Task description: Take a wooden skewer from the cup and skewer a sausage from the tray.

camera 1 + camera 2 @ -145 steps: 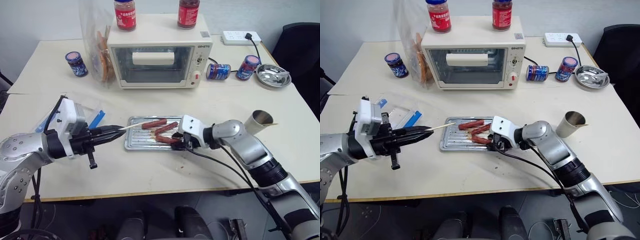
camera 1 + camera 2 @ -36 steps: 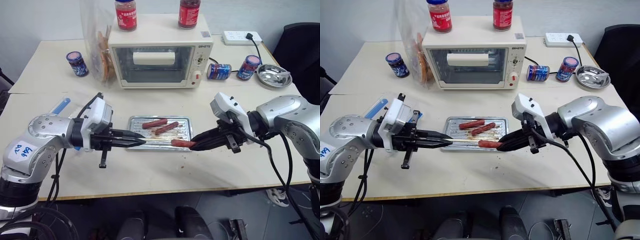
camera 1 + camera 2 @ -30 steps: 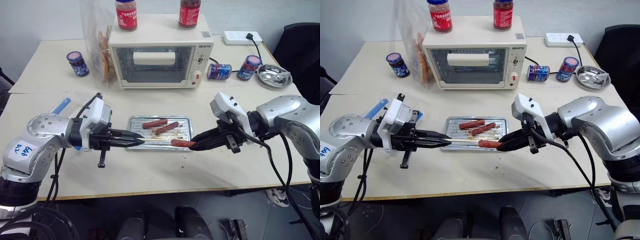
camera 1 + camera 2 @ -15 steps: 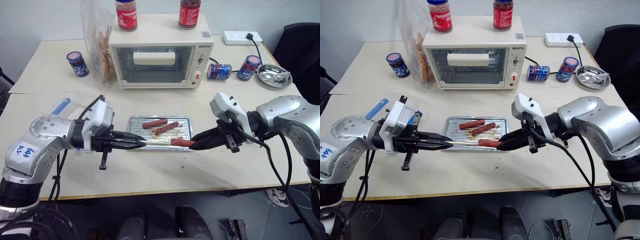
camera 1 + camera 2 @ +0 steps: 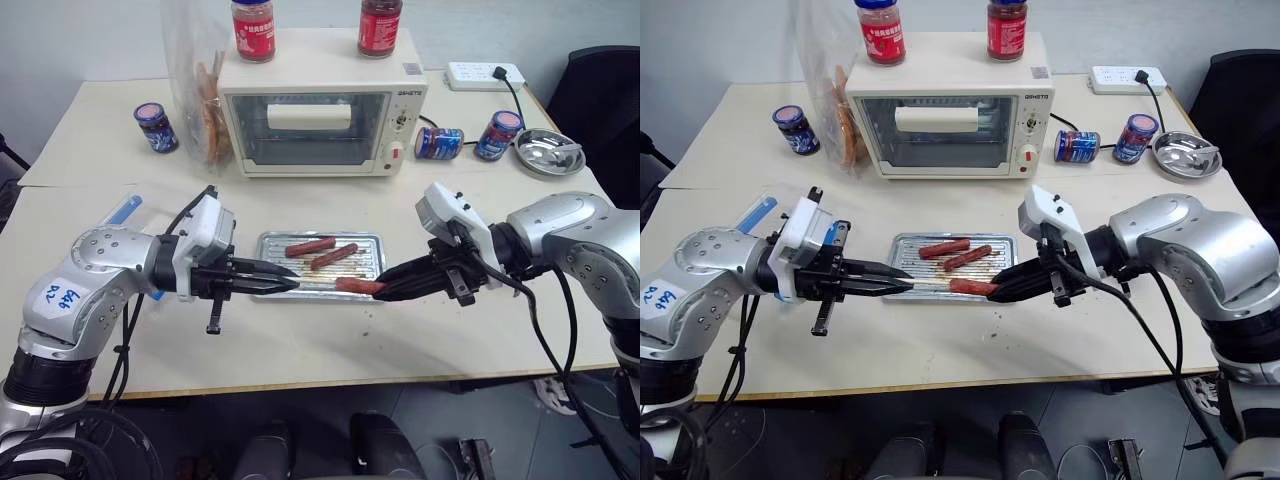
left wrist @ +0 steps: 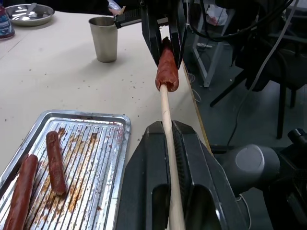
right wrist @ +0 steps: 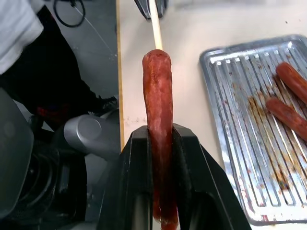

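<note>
The left tool is closed tight on the wooden skewer, which is pinched between its two black fingers and projects straight out past their tips. The right tool is clamped on the sausage, with the meat squeezed between its fingers and most of its length standing free beyond them. The two tools are pointed at each other in the lower middle of the left eye frame, just in front of the tray. The skewer's tip is seen touching the free end of the sausage in both wrist views; how far it has entered cannot be told. Two more sausages are left lying side by side on the ridged tray bottom. The cup is seen standing upright on the surface in the upper left of the left wrist frame.
</note>
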You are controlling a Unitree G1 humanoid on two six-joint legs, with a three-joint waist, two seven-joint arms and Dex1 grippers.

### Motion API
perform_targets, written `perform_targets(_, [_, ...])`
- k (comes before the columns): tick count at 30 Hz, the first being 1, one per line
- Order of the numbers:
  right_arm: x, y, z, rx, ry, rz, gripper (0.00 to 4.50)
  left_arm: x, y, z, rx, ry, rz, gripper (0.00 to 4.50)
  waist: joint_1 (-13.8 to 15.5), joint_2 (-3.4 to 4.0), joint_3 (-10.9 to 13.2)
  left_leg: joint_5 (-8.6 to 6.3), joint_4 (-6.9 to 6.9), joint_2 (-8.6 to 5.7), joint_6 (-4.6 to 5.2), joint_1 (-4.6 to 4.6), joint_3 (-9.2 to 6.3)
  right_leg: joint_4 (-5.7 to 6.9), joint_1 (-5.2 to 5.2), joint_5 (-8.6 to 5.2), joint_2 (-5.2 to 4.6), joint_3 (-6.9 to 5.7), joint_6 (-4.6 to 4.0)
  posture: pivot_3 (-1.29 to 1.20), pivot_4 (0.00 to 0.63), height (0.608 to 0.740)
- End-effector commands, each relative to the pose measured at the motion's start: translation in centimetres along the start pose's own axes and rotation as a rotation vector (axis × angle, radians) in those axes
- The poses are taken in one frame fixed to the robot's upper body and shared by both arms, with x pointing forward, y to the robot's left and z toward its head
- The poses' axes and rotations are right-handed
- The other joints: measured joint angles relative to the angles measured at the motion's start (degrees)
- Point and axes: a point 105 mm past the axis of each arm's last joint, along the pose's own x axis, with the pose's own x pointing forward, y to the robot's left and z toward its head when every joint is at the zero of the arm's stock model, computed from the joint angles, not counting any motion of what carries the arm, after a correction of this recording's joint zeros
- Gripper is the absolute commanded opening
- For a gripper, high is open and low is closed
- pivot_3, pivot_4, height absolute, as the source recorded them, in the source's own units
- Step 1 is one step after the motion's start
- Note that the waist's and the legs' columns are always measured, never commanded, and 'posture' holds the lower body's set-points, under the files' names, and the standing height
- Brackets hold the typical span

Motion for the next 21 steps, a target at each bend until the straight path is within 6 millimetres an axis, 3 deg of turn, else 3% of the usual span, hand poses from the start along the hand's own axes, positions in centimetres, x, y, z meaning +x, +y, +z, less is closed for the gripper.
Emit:
perform_targets(1, [0.21,0.8,1.34,-0.074,-0.01,0.009,0.37,1.03,-0.49,0.81,0.036,-0.025,-0.041,0.0,0.0,0.0,0.0,0.0,0.0,0.0,0.0,0.0,0.0,0.0,0.0,0.0,0.0,0.0,0.0,0.0,0.15,0.74])
perform_targets(15, [1.18,1.15,1.09,-0.096,0.016,0.024,0.37,1.75,-0.17,0.63,0.038,-0.038,-0.049,0.0,0.0,0.0,0.0,0.0,0.01,0.0,0.0,-0.01,0.0,0.01,0.0,0.0,0.0,0.0,0.0,0.0,0.15,0.74])
perform_targets(21, [0.82,0.57,0.96,-0.078,0.012,-0.009,1.89,1.08,-0.25,0.04,0.013,-0.024,-0.023,0.0,0.0,0.0,0.0,0.0,0.02,0.0,0.0,-0.01,0.0,0.01,0.0,0.0,0.0,0.0,0.0,0.0,0.15,0.74])
